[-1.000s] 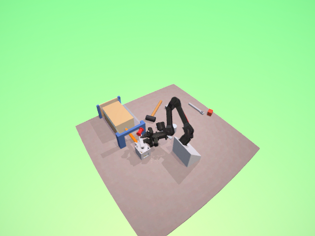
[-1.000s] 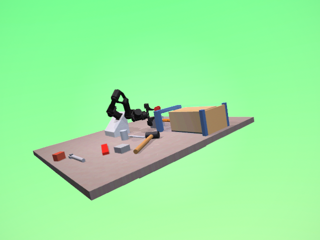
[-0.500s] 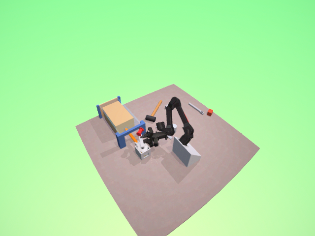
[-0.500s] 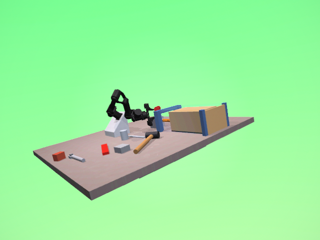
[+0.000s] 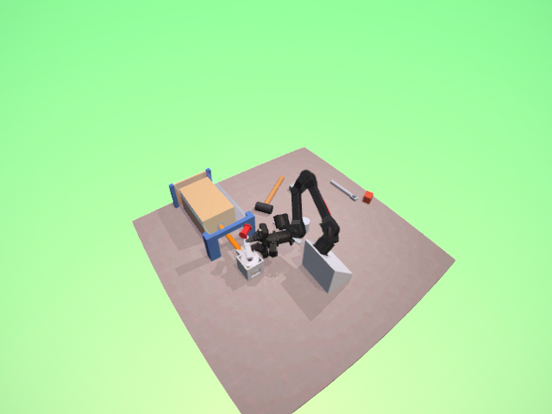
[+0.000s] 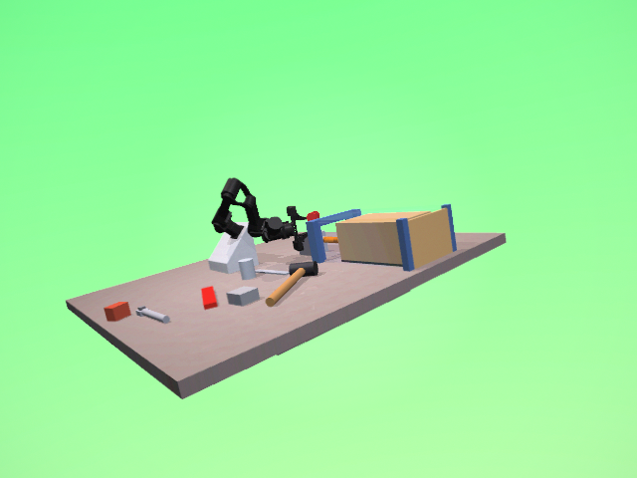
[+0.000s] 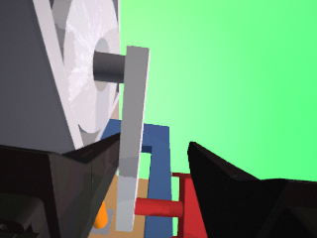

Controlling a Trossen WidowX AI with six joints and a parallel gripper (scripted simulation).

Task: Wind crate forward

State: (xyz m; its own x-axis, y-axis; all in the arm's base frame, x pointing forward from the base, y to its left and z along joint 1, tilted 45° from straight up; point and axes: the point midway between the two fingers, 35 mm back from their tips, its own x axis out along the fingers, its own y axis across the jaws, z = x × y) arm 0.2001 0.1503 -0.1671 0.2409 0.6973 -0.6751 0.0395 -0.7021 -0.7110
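Note:
The tan crate (image 5: 207,200) (image 6: 370,241) sits flat inside the low cubby, its front a short gap behind the blue steel frame (image 5: 213,247) (image 6: 316,241) (image 7: 160,174). An orange strap (image 5: 230,238) (image 6: 329,239) (image 7: 100,216) runs from the crate to the grey winch (image 5: 250,268) (image 7: 20,74). The winch handle's shaft stands in the winch top; its flat grey arm (image 7: 133,109) carries a red grip (image 5: 245,230) (image 6: 313,216) (image 7: 195,213). My gripper (image 7: 157,142) is partly open around the handle arm. The left finger is close to the arm; contact is unclear. The right finger is apart from it.
A black-headed mallet (image 5: 264,207) (image 6: 304,268) lies beside the rack. A grey cylinder (image 6: 247,269), grey block (image 6: 243,296) and red bar (image 6: 208,297) are near the arm's base. A wrench (image 5: 343,190) (image 6: 154,314) and red-orange block (image 5: 367,197) (image 6: 116,311) are farther off.

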